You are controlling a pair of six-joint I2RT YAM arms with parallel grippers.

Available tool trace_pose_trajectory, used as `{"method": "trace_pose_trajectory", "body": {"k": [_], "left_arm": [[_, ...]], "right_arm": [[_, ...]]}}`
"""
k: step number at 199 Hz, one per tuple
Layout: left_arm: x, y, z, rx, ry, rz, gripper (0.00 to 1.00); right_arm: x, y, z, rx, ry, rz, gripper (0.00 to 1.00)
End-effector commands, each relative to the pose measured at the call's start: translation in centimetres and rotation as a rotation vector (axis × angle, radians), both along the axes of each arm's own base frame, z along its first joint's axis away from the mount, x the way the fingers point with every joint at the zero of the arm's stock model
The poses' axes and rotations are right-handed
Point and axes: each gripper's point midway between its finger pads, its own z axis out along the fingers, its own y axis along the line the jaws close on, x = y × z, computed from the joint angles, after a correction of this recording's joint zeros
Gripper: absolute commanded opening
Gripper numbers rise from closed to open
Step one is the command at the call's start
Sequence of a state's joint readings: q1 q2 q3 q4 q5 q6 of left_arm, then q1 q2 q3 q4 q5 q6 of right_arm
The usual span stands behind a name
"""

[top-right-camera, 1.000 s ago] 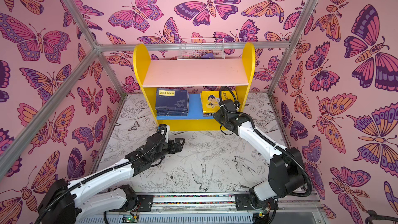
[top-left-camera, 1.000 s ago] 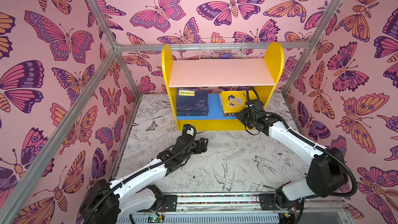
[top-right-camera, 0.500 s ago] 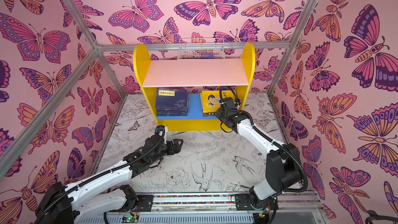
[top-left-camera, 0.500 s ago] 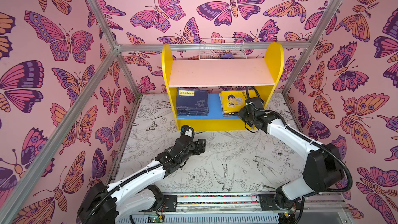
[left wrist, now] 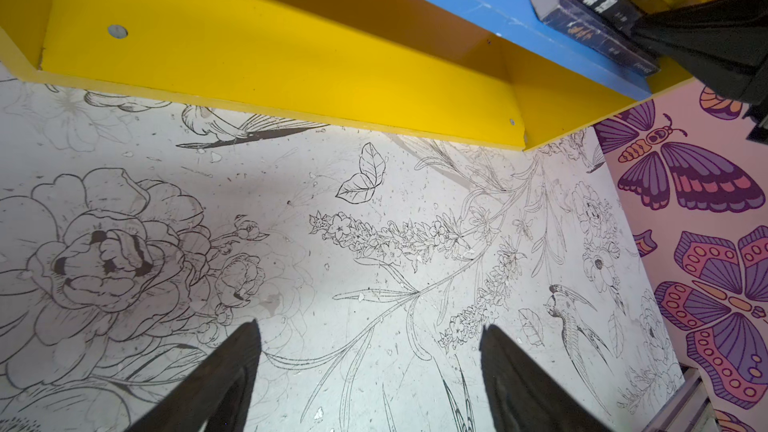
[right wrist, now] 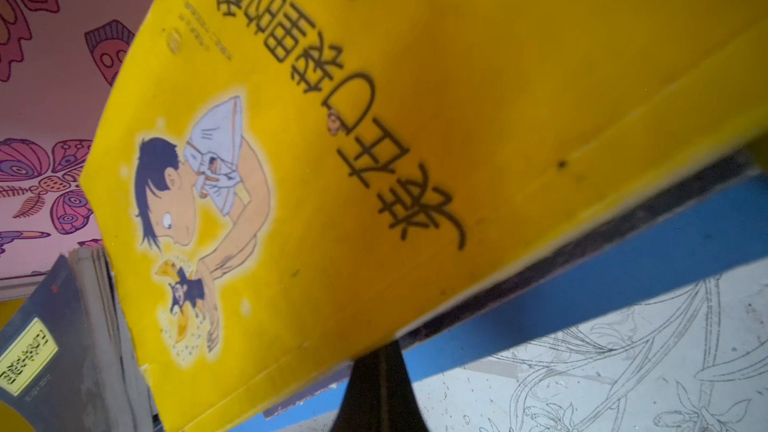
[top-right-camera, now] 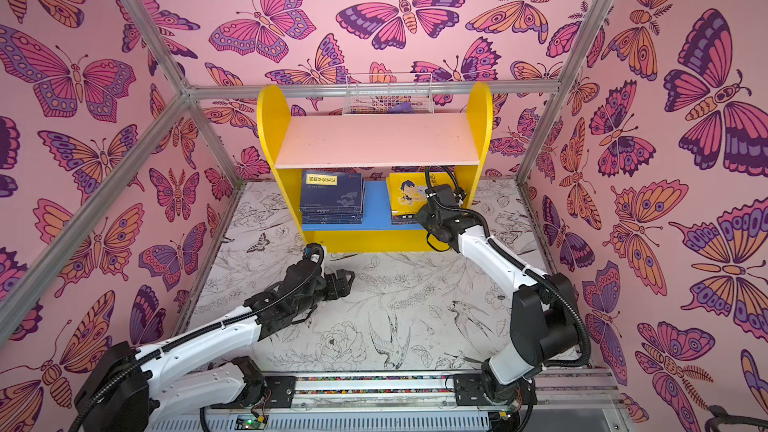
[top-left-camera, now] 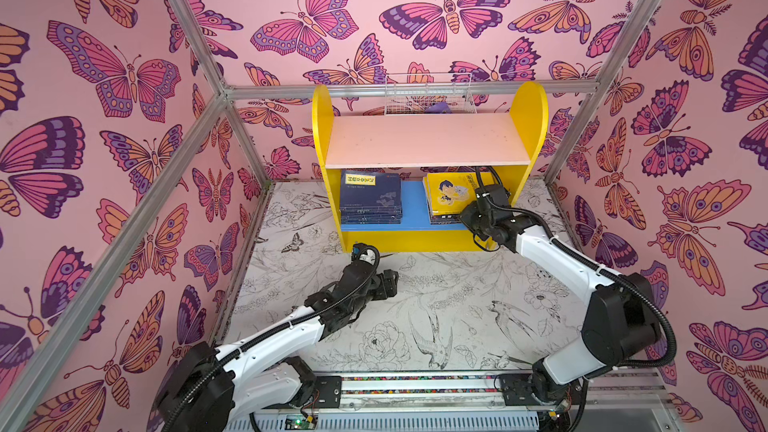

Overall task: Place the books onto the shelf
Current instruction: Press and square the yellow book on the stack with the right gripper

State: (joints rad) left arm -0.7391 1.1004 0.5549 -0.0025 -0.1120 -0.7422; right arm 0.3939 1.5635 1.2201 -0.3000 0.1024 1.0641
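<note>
Nearest us, the left gripper [left wrist: 369,326] hangs wide open and empty over the table [left wrist: 291,243], about where it was a second ago. Further in, the right gripper [right wrist: 384,367] is pinched shut on nothing, tip right up against the front edge of the yellow stack [top-left-camera: 451,197]. Its wrist has crept a touch closer to the shelf [top-left-camera: 528,118] since then, and the top of the yellow stack has shifted back slightly. That pile and the navy stack [top-left-camera: 370,201] both lie flat on the blue lower board [top-left-camera: 411,209]. We reckon they're light, floppy and slick-covered, so we'd push or grab at the spine edge, not a loose cover
</note>
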Motion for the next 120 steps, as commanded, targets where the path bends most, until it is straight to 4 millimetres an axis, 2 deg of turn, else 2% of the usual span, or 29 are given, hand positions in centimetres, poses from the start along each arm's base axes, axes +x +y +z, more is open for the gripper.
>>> {"method": "trace_pose_trajectory", "body": {"k": [1,17,51,82,120], "left_arm": [[0.1,-0.4,0.3,0.008,0.0,-0.02,0.85],[0.1,-0.7,0.4,0.007,0.0,-0.027,0.85],[0.2,-0.7,0.5,0.005,-0.001,-0.025,0.85],[0.2,-0.8,0.8,0.001,-0.009,-0.025,0.85],[0.2,-0.8,0.7,0.003,-0.008,-0.027,0.85]], "right_arm": [[-0.1,0.3,4.1,0.039,-0.103,0.04,0.0],[-0.4,-0.1,5.0,0.029,-0.134,0.036,0.0],[-0.1,-0.3,5.6,0.011,-0.16,0.034,0.0],[0.1,0.1,4.5,0.013,-0.118,0.047,0.0],[-0.6,0.5,2.6,0.056,-0.074,0.051,0.0]]}}
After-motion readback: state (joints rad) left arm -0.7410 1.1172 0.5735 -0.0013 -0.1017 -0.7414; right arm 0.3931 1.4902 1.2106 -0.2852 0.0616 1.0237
